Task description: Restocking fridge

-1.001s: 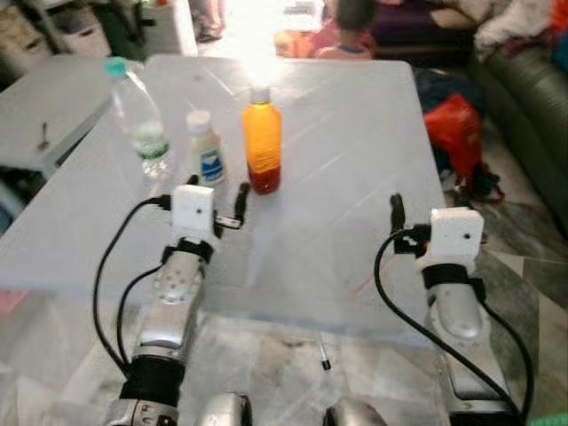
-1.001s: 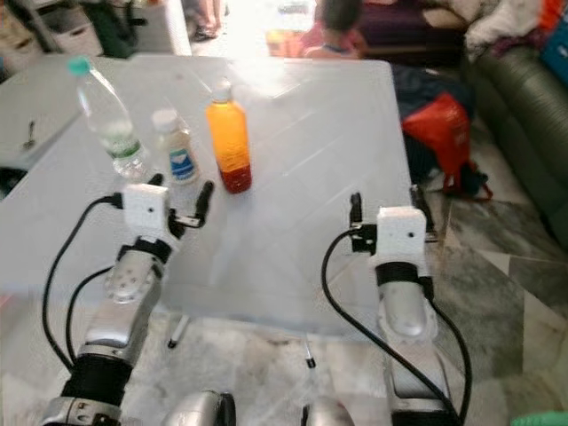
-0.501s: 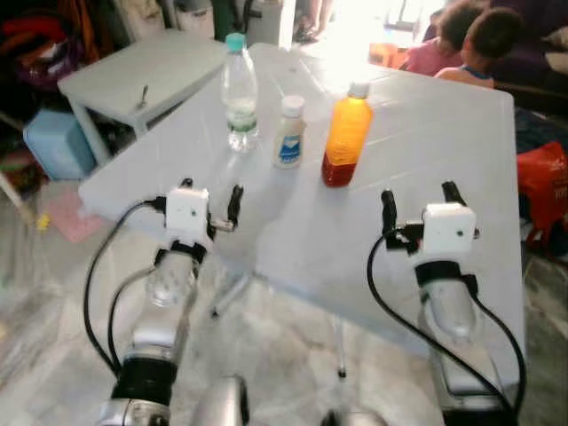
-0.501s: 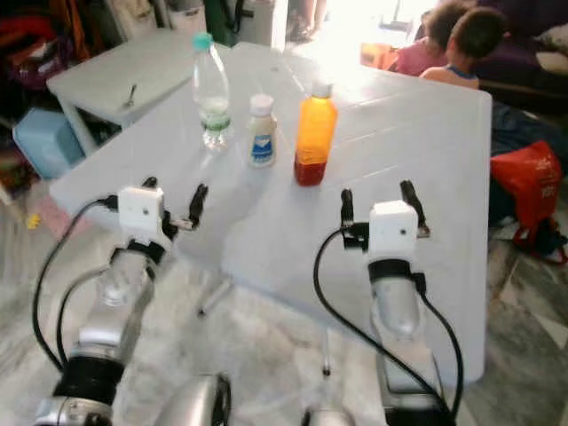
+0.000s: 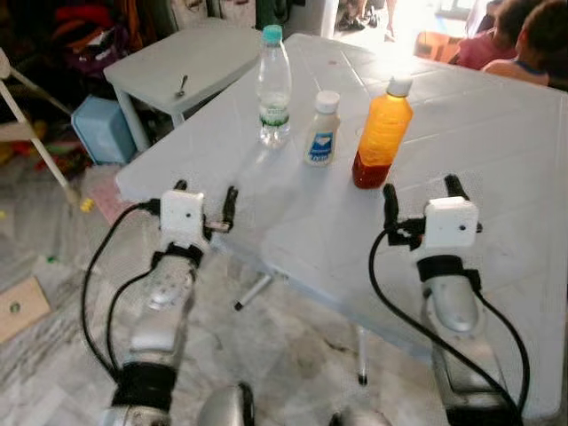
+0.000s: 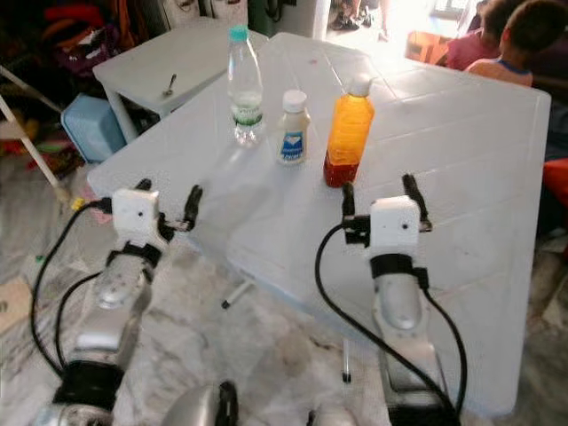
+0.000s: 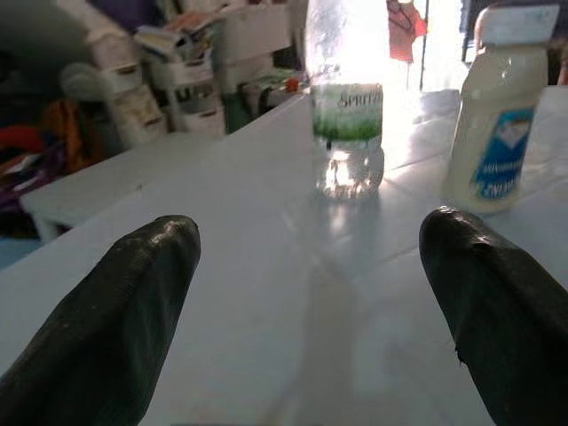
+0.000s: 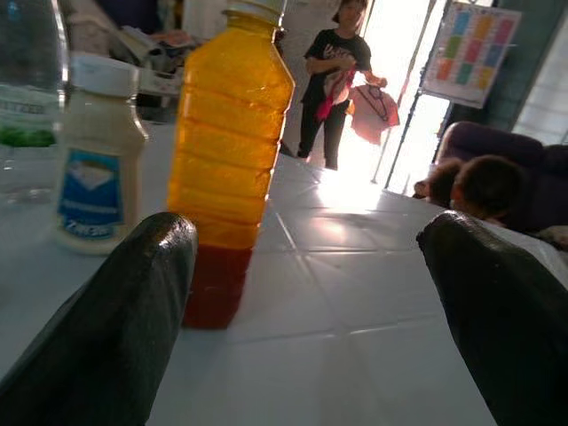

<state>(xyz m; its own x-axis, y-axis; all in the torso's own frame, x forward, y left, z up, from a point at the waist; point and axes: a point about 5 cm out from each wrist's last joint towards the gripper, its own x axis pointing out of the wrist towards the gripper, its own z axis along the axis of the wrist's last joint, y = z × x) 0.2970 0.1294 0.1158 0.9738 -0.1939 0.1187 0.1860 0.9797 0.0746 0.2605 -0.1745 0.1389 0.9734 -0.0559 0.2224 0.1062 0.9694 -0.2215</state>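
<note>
Three bottles stand in a row on the white plastic table (image 5: 497, 133): a clear water bottle (image 5: 273, 87) with a teal cap, a small white bottle (image 5: 322, 130) with a blue label, and an orange juice bottle (image 5: 382, 135). My left gripper (image 5: 205, 201) is open over the table's near left edge, facing the water bottle (image 7: 346, 106) and the white bottle (image 7: 497, 106). Open too, my right gripper (image 5: 422, 197) hovers over the table just short of the juice bottle (image 8: 226, 160).
A smaller grey table (image 5: 191, 67) with a spoon (image 5: 180, 85) stands at the far left, a blue box (image 5: 98, 129) beside it. People sit beyond the table's far right corner (image 5: 524, 40). A person stands in a bright doorway (image 8: 333, 84). Marble floor lies below.
The camera has swung, so the table sits more to the right and looks closer. Both grippers stay open in much the same pose before the bottles.
</note>
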